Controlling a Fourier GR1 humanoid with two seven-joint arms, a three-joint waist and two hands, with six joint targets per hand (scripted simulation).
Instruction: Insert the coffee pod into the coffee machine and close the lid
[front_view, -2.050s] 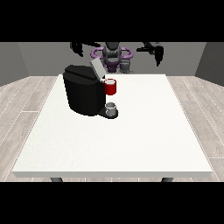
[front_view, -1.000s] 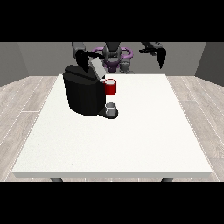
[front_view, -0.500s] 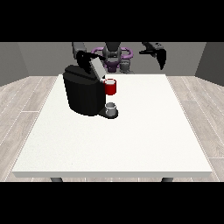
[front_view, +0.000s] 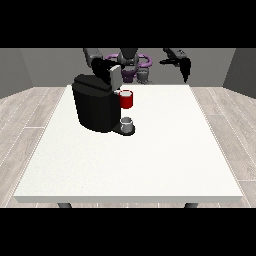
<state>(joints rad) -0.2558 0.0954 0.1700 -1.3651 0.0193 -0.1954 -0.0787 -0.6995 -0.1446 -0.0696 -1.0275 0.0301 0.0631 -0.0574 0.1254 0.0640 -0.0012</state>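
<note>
The hand at the view's left (front_view: 106, 68) is just behind the coffee machine (front_view: 96, 102), close to its raised lid (front_view: 115, 77); whether its fingers are curled I cannot tell. A red thing at the machine (front_view: 126, 99) sits at its front, with a grey thing (front_view: 127, 123) below it on the machine's base. The hand at the view's right (front_view: 184, 66) hangs well apart from the machine, fingers straight and pointing down, above the worktop's (front_view: 150, 160) far edge.

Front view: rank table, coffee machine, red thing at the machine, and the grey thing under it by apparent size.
1. Table
2. Coffee machine
3. Red thing at the machine
4. Grey thing, looks only slightly smaller than the red one; too close to rank firmly.
</note>
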